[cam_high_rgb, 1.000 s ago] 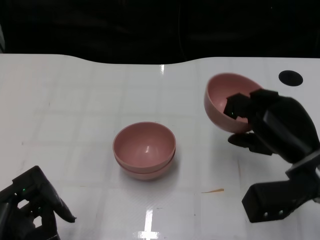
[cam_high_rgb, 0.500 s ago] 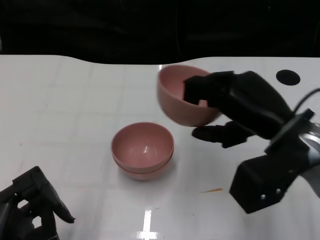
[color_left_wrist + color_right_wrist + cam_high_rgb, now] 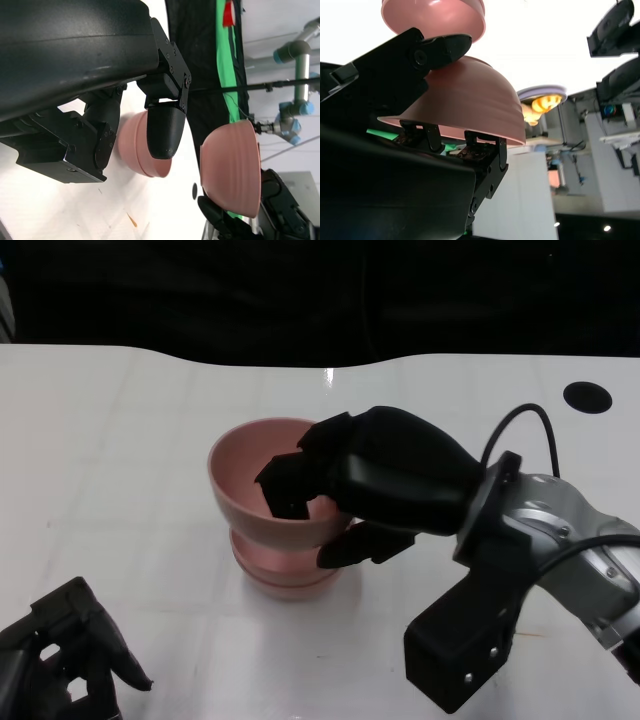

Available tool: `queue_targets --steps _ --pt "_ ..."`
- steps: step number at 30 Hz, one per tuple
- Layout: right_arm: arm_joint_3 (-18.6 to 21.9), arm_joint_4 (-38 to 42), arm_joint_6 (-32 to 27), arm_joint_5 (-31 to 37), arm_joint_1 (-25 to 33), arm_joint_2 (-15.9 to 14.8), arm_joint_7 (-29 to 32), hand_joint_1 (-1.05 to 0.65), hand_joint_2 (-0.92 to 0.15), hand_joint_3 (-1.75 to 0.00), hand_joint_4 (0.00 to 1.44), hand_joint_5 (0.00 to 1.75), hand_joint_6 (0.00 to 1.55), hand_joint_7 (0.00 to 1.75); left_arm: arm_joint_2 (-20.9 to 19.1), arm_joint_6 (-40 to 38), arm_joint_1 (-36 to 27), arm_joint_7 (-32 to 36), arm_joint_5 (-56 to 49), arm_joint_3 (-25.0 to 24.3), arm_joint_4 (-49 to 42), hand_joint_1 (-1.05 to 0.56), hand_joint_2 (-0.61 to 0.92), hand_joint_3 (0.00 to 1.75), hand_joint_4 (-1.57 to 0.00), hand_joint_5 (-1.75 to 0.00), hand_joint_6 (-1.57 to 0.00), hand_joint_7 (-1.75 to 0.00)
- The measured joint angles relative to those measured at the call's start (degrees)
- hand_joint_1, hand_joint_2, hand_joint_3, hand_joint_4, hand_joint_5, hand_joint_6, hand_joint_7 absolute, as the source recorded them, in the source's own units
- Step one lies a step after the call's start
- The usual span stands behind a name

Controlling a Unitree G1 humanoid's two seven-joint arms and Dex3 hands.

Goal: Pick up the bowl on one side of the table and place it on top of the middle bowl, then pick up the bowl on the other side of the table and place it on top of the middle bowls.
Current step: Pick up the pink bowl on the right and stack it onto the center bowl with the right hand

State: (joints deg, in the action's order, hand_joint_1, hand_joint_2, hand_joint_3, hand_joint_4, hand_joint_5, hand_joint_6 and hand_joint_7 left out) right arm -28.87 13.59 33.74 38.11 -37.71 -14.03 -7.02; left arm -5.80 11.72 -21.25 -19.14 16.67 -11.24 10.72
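One light, stiff bowl (image 3: 262, 480) held at its rim by right hand (image 3: 365, 483); left hand (image 3: 60, 655) curled, empty.

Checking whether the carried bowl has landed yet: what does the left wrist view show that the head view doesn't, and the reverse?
Left wrist view only: a clear gap between the held pink bowl and the stacked pink bowls. Head view only: fingers hooked inside the rim. Both show the right hand holding that bowl and the left hand.
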Motion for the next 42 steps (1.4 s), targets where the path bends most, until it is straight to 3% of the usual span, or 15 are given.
queue_targets --steps 2,4,6,11,13,16,20,22,24,29,30,31,33,35,42 --pt "-1.74 2.07 1.52 1.27 -0.82 0.82 -0.01 -0.26 -0.85 -0.13 1.12 1.02 0.96 0.90 0.26 -0.04 0.09 0.34 -0.12 0.28 0.41 0.36 0.82 1.21 -0.93 -1.75 -0.68 -1.75" --pt "-3.13 4.03 2.88 2.62 -1.20 1.74 0.04 -0.25 -0.85 -0.10 1.16 0.92 1.03 0.76 0.40 -0.03 0.21 0.53 -0.12 0.54 0.44 0.36 0.83 1.19 -0.92 -1.75 -0.68 -1.75" --pt "-3.85 6.11 4.22 3.86 -1.57 2.32 1.08 -0.21 -0.84 -0.09 1.11 1.09 0.98 0.93 0.44 -0.04 0.17 0.59 -0.13 0.62 0.44 0.37 0.83 1.18 -0.92 -1.75 -0.68 -1.75" --pt "-4.72 10.07 5.61 4.83 -2.67 3.30 2.37 -0.21 -0.87 -0.12 1.10 1.03 0.93 0.95 0.46 -0.65 -0.01 1.25 -0.21 0.75 0.56 0.36 0.83 1.16 -0.92 -1.75 -0.68 -1.75" --pt "-4.90 11.49 6.28 5.35 -3.03 3.58 3.30 -0.22 -0.85 -0.10 1.07 1.14 0.93 0.93 0.45 -0.70 -0.06 1.51 -0.57 0.78 0.58 0.36 0.83 1.15 -0.91 -1.75 -0.68 -1.75" --pt "-5.07 13.62 7.10 6.22 -3.66 3.92 4.51 -0.23 -0.88 -0.09 1.00 1.32 0.86 1.04 0.45 -0.69 -0.06 1.51 -0.58 0.78 0.54 0.35 0.84 1.13 -0.91 -1.75 -0.68 -1.75" --pt "-5.06 15.75 7.83 6.78 -4.87 4.01 6.31 -0.23 -0.92 -0.10 1.01 1.16 0.86 1.06 0.45 -0.54 -0.05 1.50 -0.61 0.78 0.22 0.35 0.84 1.11 -0.92 -1.75 -0.67 -1.75" --pt "-5.04 16.29 7.80 7.46 -5.27 4.00 6.87 -0.22 -0.91 -0.09 0.98 1.31 0.84 1.14 0.45 -0.17 -0.05 1.50 -0.68 0.78 -0.11 0.35 0.84 1.11 -0.92 -1.75 -0.67 -1.75" --pt "-5.01 16.51 7.80 7.73 -5.42 3.99 7.89 -0.20 -0.91 -0.11 0.94 1.54 0.76 1.45 0.44 0.02 -0.03 1.50 -0.70 0.78 -0.34 0.35 0.84 1.11 -0.92 -1.75 -0.67 -1.75" --pt "-4.67 17.18 8.09 7.63 -6.64 4.00 9.26 -0.20 -0.91 -0.12 0.91 1.58 0.71 1.53 0.42 0.10 0.14 1.49 -0.70 0.78 -0.74 0.33 0.83 1.10 -0.91 -1.75 -0.67 -1.75" --pt "-4.59 17.29 8.23 7.48 -6.82 4.00 9.27 -0.21 -0.90 -0.12 0.93 1.49 0.74 1.41 0.42 0.13 0.17 1.48 -0.68 0.78 -0.79 0.33 0.84 1.10 -0.91 -1.75 -0.67 -1.75" --pt "-4.52 17.38 8.33 7.26 -6.95 4.00 9.25 -0.25 -0.89 -0.09 0.97 1.34 0.82 1.13 0.42 0.16 0.24 1.47 -0.67 0.78 -0.94 0.34 0.84 1.10 -0.92 -1.75 -0.67 -1.75" --pt "-4.40 17.47 8.28 6.63 -7.23 4.00 8.75 -0.28 -0.89 -0.05 1.01 1.23 0.95 0.80 0.42 0.43 0.39 1.45 -0.68 0.78 -1.33 0.34 0.84 1.09 -0.92 -1.75 -0.67 -1.75" --pt "-4.38 17.48 7.97 6.48 -7.67 3.99 8.24 -0.27 -0.90 -0.03 1.00 1.28 0.99 0.72 0.41 0.98 0.56 1.45 -0.71 0.78 -1.90 0.34 0.84 1.09 -0.92 -1.75 -0.67 -1.75" --pt "-4.41 18.94 7.47 6.52 -8.69 3.91 8.23 -0.24 -0.89 0.00 1.02 1.15 1.07 0.51 0.41 2.21 0.58 1.46 -1.29 0.81 -2.76 0.35 0.84 1.09 -0.93 -1.75 -0.67 -1.75"
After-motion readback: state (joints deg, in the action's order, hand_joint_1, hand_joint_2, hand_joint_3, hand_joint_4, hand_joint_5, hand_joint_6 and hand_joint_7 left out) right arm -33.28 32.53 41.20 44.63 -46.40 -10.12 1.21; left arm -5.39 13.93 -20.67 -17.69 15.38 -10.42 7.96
